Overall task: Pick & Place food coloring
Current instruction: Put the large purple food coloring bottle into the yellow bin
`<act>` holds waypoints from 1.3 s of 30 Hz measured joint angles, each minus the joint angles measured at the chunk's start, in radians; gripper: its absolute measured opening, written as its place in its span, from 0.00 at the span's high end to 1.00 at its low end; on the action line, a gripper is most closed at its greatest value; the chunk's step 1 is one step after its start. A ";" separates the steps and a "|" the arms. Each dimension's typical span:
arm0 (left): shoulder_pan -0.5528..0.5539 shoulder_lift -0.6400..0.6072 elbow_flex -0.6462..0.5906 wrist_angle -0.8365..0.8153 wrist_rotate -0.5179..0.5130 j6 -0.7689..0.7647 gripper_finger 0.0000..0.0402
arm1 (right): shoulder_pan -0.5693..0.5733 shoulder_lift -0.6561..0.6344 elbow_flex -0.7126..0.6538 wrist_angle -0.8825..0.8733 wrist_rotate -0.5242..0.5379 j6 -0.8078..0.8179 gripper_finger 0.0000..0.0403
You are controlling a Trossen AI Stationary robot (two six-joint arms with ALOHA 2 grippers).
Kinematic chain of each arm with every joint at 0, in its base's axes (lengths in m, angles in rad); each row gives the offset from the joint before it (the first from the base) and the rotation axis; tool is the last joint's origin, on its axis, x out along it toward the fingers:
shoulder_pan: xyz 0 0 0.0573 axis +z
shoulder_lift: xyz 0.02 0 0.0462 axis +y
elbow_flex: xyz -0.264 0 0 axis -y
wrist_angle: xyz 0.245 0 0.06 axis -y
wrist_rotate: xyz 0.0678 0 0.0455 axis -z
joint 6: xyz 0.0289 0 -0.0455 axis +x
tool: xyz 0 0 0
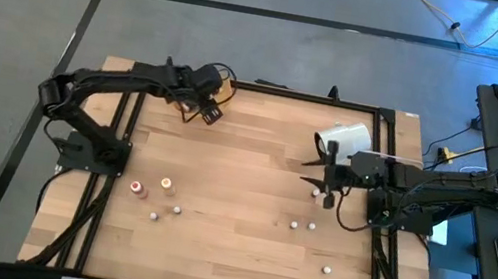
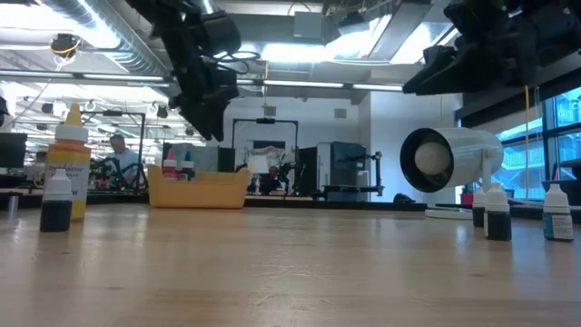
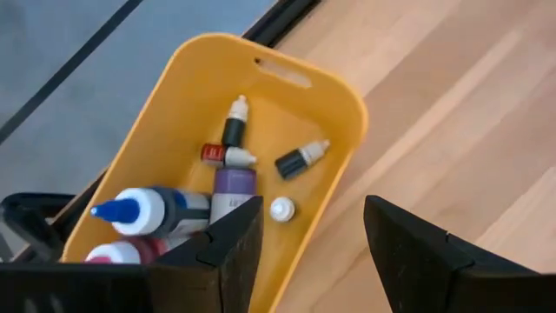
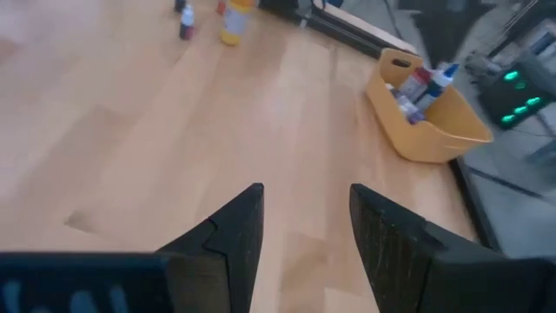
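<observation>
Food coloring [image 3: 300, 160] lies in the tray [image 3: 334, 87] beyond the open left fingers [image 3: 230, 252].

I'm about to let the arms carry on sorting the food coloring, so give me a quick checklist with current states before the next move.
1. Left gripper jaws open, nothing between them: ok.
2. Left gripper over the yellow tray: ok.
3. Bottles in tray lie inside the rim: ok.
4. Right gripper jaws open and empty above bare table: ok.
5. All food coloring bottles off the table: not ok, several remain.
6. White cylinder clear of the right arm: cannot tell.
</observation>
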 joint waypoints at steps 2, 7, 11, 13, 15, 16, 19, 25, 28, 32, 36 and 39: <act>0.000 -0.015 -0.022 0.003 -0.002 0.007 0.51 | -0.002 0.000 0.000 0.000 0.034 -0.001 0.57; 0.000 -0.024 -0.056 -0.027 -0.001 -0.002 0.52 | -0.031 0.000 0.000 -0.022 0.065 0.000 0.57; 0.000 -0.024 -0.083 -0.025 -0.004 0.011 0.51 | -0.062 0.000 0.000 -0.030 0.065 0.000 0.57; 0.001 -0.024 -0.090 -0.023 -0.007 0.042 0.51 | -0.074 0.000 0.000 -0.023 0.065 0.000 0.57; 0.003 -0.024 -0.091 -0.022 -0.007 0.071 0.51 | -0.083 0.000 0.000 -0.017 0.065 0.000 0.57; 0.003 -0.024 -0.091 -0.017 -0.009 0.073 0.52 | -0.086 0.000 0.000 -0.017 0.065 0.000 0.57; 0.010 -0.024 -0.091 -0.007 -0.028 0.068 0.52 | -0.095 0.000 0.000 -0.013 0.065 0.000 0.57; 0.074 -0.024 -0.091 -0.010 0.012 0.040 0.52 | -0.121 0.000 0.000 0.025 0.066 -0.015 0.57; 0.100 -0.024 -0.091 -0.010 0.051 0.041 0.53 | -0.140 0.000 0.000 0.055 0.068 -0.066 0.57; 0.119 -0.024 -0.091 -0.010 0.060 0.058 0.56 | -0.171 0.000 0.000 0.066 0.067 -0.119 0.57; 0.136 -0.024 -0.091 -0.010 0.047 -0.006 0.59 | -0.207 0.000 0.000 0.068 0.067 -0.153 0.57; 0.142 -0.022 -0.091 -0.010 0.044 -0.027 0.61 | -0.236 0.000 0.000 0.072 0.067 -0.163 0.57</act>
